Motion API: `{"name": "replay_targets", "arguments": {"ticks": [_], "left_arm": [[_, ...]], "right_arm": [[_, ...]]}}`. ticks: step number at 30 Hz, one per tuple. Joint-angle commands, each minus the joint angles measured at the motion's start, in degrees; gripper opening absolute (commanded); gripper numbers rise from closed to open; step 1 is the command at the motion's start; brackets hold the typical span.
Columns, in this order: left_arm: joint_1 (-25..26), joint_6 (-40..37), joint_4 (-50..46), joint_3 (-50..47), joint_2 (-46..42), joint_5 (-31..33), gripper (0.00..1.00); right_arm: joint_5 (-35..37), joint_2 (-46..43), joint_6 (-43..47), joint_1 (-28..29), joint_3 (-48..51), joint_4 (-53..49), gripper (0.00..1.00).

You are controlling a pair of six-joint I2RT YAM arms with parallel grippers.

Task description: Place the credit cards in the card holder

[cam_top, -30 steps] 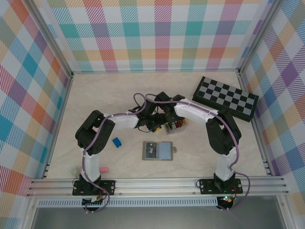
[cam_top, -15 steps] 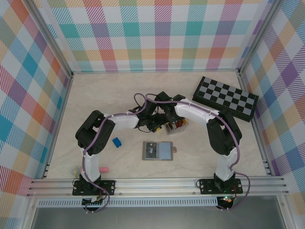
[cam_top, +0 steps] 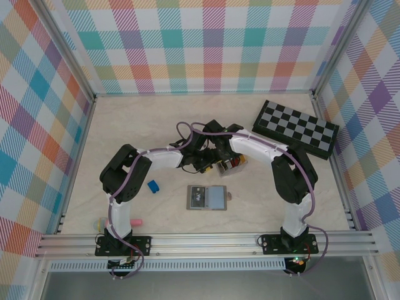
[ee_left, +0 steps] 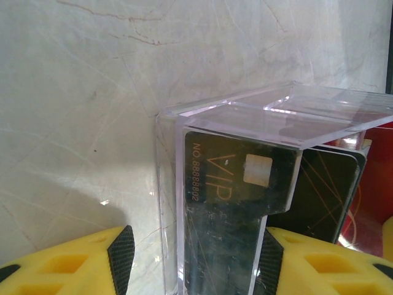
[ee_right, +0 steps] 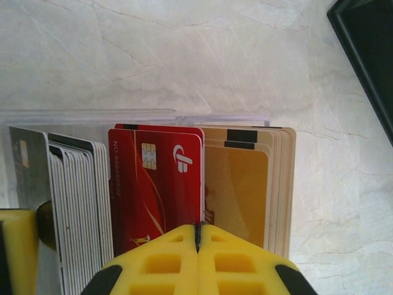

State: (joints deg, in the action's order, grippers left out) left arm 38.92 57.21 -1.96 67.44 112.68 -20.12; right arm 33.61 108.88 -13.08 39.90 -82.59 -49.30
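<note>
Overhead, the arms mostly hide the clear tray (cam_top: pixel 232 166). The right gripper (ee_right: pixel 198 236) is pressed together at the red card (ee_right: pixel 156 184) — possibly pinching it. The left gripper (ee_left: pixel 196 252) is half-open, straddling the black card (ee_left: pixel 227 203).

From above, the left arm (cam_top: pixel 159 156) and the right arm (cam_top: pixel 259 147) rise from bases at the bottom of the frame, bend at the elbow and reach inward, their wrists close together at centre. The left gripper (ee_left: pixel 195 261) holds its jaws partly apart, with yellow fingers (ee_left: pixel 55 270) in the lower corners. The right gripper (ee_right: pixel 198 236) has its fingertips pressed together at bottom centre.
</note>
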Motion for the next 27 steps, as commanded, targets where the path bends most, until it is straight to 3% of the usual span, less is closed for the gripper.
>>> {"name": "replay_targets", "arguments": {"ticks": [1,15,27], "left_arm": [[0.35,-0.87,-5.43,-0.2,1.7,0.95,0.56],[0.32,-2.4,-4.27,-0.48,-2.2,0.78,0.6],[-0.26,-1.99,3.16,-5.44,-12.59,0.39,0.69]], "right_arm": [[-1.49,-2.56,-1.04,-0.48,1.13,-2.27,0.02],[-13.88,-9.98,-6.22,-2.86,3.24,-0.52,0.0],[-26.43,-23.2,-12.92,-6.85,8.82,6.03,0.0]]}}
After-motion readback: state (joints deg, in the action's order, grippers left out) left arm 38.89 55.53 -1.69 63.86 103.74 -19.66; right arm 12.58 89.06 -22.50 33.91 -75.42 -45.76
